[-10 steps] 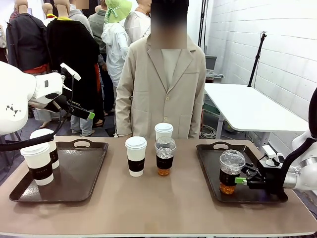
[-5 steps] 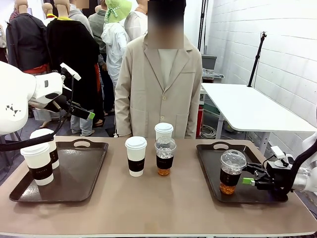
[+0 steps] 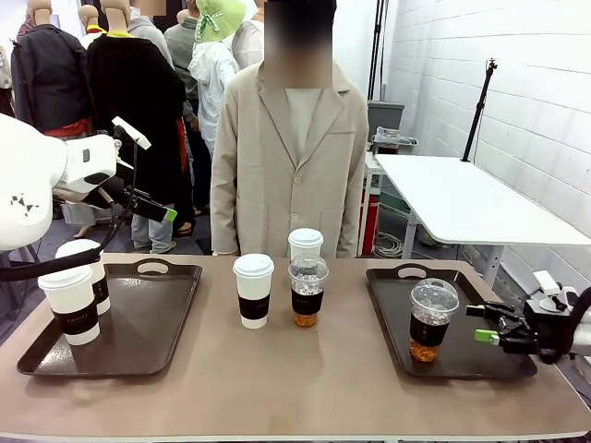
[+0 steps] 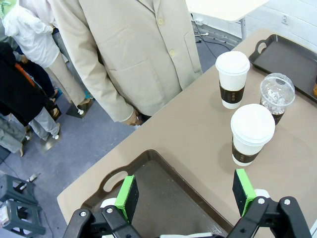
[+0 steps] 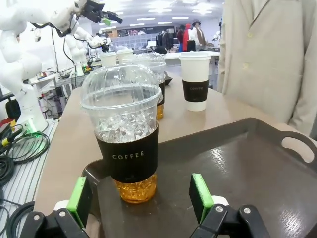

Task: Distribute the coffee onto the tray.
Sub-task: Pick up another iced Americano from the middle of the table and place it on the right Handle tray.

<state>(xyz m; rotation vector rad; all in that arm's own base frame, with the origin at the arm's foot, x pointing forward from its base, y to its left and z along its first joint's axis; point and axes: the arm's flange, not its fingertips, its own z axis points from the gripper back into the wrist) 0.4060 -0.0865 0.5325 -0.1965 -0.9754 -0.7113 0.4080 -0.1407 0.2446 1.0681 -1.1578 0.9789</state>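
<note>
OK, brown table (image 3: 305,388) carries two dark trays. Right dark tray (image 3: 388,314): one clear dome-lidded iced coffee (image 3: 431,318), right end effector (image 3: 480,324) fingers apart, empty, just beside it. Left dark tray (image 3: 148,323): two white lidded paper cups (image 3: 72,305), left end effector (image 3: 148,175) spread, empty, above. Three more cups (image 3: 253,291) mid-table.

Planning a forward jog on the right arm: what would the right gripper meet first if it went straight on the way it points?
The clear dome-lidded iced coffee cup on the right tray. It stands roughly centred in line with the open right gripper. How far off is hard to judge.
</note>
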